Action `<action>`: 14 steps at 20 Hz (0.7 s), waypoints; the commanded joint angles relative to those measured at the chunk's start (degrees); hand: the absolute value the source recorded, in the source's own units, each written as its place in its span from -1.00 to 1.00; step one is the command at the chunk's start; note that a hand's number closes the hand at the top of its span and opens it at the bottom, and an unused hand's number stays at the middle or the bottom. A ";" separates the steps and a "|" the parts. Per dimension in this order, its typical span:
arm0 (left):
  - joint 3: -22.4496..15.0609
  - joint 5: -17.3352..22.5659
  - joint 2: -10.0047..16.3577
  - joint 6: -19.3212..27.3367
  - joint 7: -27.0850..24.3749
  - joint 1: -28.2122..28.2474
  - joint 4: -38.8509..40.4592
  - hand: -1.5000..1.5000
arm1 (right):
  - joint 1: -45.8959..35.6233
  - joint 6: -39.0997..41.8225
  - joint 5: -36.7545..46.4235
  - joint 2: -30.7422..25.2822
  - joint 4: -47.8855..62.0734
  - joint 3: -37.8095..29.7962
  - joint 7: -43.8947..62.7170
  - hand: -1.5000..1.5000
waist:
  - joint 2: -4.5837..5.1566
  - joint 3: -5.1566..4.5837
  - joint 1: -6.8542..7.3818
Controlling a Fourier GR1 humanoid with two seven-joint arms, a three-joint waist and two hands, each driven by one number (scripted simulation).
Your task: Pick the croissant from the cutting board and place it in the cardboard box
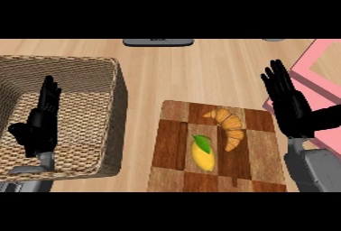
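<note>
While both of my hands hold nothing, the croissant (228, 126) lies on the board (173, 149), in its upper right part, curving from the top centre down along the right side.

Lemon (203, 153): on the board's middle, just below and left of the croissant, with a green leaf at its upper end. I cannot tell whether the two touch.

Right hand (290, 106): just off the board's right edge, level with the croissant and apart from it. My fingers are straight and spread, pointing away from me. The hand overlaps the edge of a pink box (313, 67), which sits right of the board and runs out of view.

Left hand (40, 124): well left of the board, over the inside of a woven basket (113, 113). My fingers are straight and together, the thumb out.

Basket: beside the board's left edge, with a strip of counter (200, 72) between them.

Grey object (158, 42): beyond the board's far edge, cut off by the view.
</note>
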 commanded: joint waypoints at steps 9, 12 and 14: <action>0.22 2.02 -1.50 -3.80 7.61 5.15 3.20 0.00 | 3.29 -8.57 26.78 -14.76 -4.91 3.58 1.62 1.00 | 0.21 -0.04 -1.64; -1.44 0.55 -3.35 -3.43 7.66 8.53 -0.44 0.00 | 7.91 -13.08 32.55 -13.39 -10.41 5.67 -1.02 -1.00 | -0.05 0.08 -0.33; -0.50 -0.05 -5.01 -2.57 6.97 2.40 6.25 0.00 | 8.24 -13.31 35.17 -14.81 -9.36 5.25 -3.80 -1.00 | 0.36 0.06 -0.85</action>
